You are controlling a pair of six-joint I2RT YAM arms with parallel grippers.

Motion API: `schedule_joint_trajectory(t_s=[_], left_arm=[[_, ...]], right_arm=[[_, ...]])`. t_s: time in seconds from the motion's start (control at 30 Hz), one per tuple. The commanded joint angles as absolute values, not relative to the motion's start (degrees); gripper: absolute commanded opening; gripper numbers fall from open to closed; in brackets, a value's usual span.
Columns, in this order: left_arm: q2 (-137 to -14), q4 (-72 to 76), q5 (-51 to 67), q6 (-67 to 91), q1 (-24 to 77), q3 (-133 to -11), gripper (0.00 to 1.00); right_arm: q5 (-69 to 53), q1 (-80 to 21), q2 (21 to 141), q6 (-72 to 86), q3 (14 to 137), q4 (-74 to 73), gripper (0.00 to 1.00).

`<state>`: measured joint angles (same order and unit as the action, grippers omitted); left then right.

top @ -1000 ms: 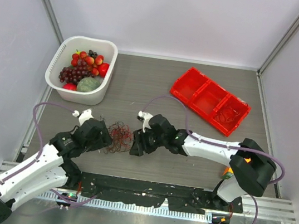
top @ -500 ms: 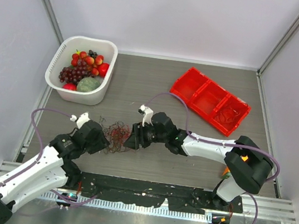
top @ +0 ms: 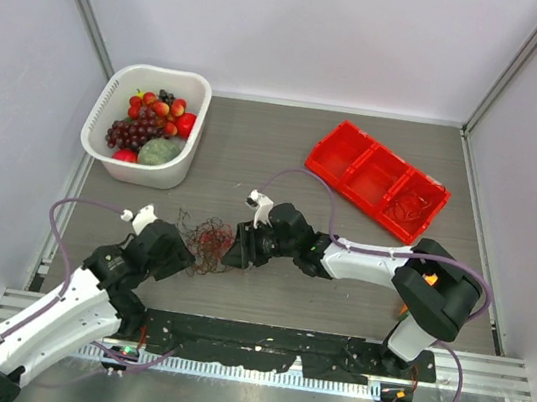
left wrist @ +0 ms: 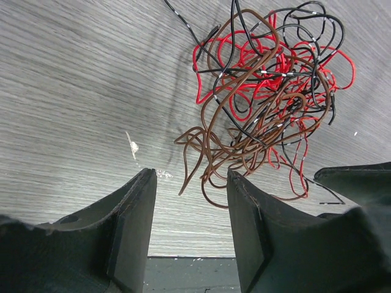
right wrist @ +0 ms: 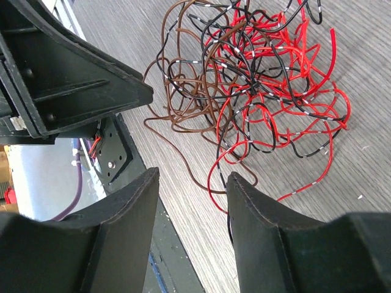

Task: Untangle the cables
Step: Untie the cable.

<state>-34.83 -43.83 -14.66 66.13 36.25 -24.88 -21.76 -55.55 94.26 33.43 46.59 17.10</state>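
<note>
**Top external view.** The left arm [top: 82,300] reaches low and diagonally from the near-left corner toward the middle of the surface [top: 258,139]. The right arm [top: 370,265] rises from its base at the near right, folds at the elbow and stretches its forearm leftward. The cables [top: 210,243] lie on the surface between the two, with the left gripper [top: 183,252] just beside them on one side and the right gripper [top: 237,249] on the other.

**Wrist views.** Both grippers stand open and clamp nothing, though loose brown and red strand ends stray toward each gap. Only here does the tangle resolve into red, brown and black strands with pale bands.

**Top view only.** A white basket [top: 142,170] of fruit stands far left, and a red tray [top: 348,152] far right.
</note>
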Motion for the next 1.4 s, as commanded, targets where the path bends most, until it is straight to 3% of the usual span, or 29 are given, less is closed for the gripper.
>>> schedule_joint_trajectory(t_s=[0.0, 0.17, 0.47, 0.73, 0.87, 0.97, 1.1, 1.37], left_arm=[[-31.74, -46.49, -17.67, 67.15, 35.95, -25.05, 0.50], [-32.69, -44.74, -16.61, 67.94, 35.95, -23.73, 0.38], [-38.05, -41.23, -16.44, 66.54, 36.03, -23.20, 0.29], [-36.92, -43.14, -13.54, 60.39, 36.03, -28.90, 0.00], [-32.44, -45.43, -9.68, 57.23, 35.95, -34.87, 0.00], [-29.36, -48.42, -8.70, 53.63, 36.03, -45.13, 0.00], [-30.66, -48.87, -7.04, 44.58, 35.95, -64.37, 0.00], [-42.97, -45.88, -0.26, 31.03, 35.95, -102.18, 0.00]], right_arm=[[-21.88, -55.64, 94.13, 33.93, 46.93, 20.39, 0.53], [-21.45, -55.64, 94.22, 34.01, 47.28, 20.39, 0.52], [-18.20, -55.72, 96.76, 34.63, 50.80, 18.55, 0.53], [-4.75, -56.78, 107.38, 34.01, 62.30, 9.60, 0.63], [1.74, -57.30, 112.67, 34.10, 69.95, 3.10, 0.50], [9.83, -57.13, 111.54, 35.07, 69.09, 1.15, 0.19], [17.04, -56.43, 109.95, 35.07, 67.85, -3.42, 0.01], [22.41, -50.20, 102.14, 37.44, 56.88, -5.71, 0.01]])
